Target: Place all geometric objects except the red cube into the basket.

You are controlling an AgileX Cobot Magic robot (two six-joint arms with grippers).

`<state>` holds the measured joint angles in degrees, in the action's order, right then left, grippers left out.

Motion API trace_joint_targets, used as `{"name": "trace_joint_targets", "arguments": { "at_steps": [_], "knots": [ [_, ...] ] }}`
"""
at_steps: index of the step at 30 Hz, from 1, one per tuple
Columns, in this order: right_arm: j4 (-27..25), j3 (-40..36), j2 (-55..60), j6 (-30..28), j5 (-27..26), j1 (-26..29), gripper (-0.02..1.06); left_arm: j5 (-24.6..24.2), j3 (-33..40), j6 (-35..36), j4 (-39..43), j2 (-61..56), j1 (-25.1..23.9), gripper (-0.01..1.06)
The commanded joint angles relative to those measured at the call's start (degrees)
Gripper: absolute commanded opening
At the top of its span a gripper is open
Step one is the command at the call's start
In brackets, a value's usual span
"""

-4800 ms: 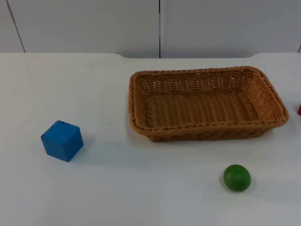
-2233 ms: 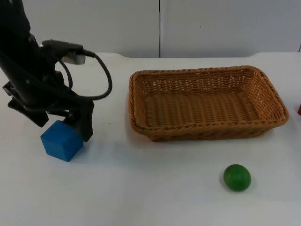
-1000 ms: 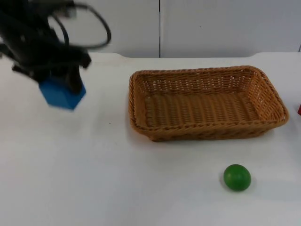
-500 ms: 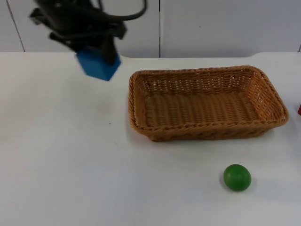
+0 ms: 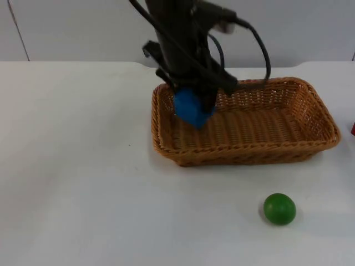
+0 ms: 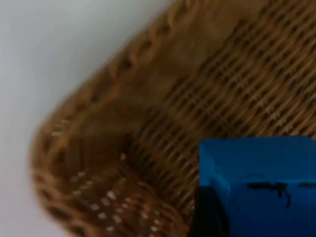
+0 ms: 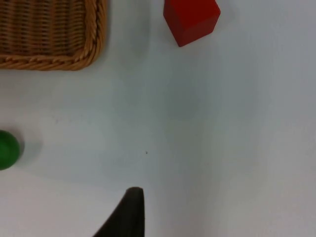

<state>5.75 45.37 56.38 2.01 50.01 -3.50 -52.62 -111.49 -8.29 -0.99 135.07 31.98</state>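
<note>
My left gripper [image 5: 194,105] is shut on the blue cube [image 5: 192,107] and holds it in the air over the left end of the wicker basket [image 5: 310,97]. Through the left wrist camera the blue cube [image 6: 261,185] hangs above the basket's woven floor and corner wall [image 6: 98,148]. A green ball [image 5: 279,209] lies on the table in front of the basket, toward its right end. The right wrist camera looks down on the red cube [image 7: 191,19], the green ball [image 7: 8,149] and a corner of the basket [image 7: 54,34], with one black fingertip [image 7: 129,210] high above bare table.
A sliver of the red cube [image 5: 353,129] peeks in at the right edge of the top view, beside the basket. The white table [image 5: 83,194] stretches open to the left and front of the basket. A grey partition wall closes the back.
The left arm came in, shut on the blue cube at the table's left, lifted it and carried it right; it has gone from left of the basket to over the basket's left end.
</note>
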Motion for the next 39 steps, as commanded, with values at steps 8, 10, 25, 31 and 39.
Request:
{"name": "trace_joint_targets", "arguments": {
  "at_steps": [8,10,25,31,39],
  "knots": [
    [0.14,0.15,-0.08,-0.06,-0.02,0.38,1.05,-0.35,-0.78,-0.03,-0.21,2.04,1.44,0.37],
    [0.14,0.15,-0.08,-0.06,0.09,0.38,1.05,-0.90,-0.78,-0.03,-0.74,2.04,1.44,0.74],
    [0.14,0.15,-0.08,-0.06,-0.14,0.38,1.05,-10.93,-2.44,-0.03,-5.67,-8.38,0.53,1.05],
    [0.14,0.15,-0.08,-0.06,-0.24,0.38,1.05,-13.68,0.96,-0.03,-6.06,-12.76,-3.40,1.05],
    [0.14,0.15,-0.08,-0.06,-0.24,0.38,1.05,-5.02,25.31,0.19,-9.54,-26.33,-15.36,1.05]
  ]
}}
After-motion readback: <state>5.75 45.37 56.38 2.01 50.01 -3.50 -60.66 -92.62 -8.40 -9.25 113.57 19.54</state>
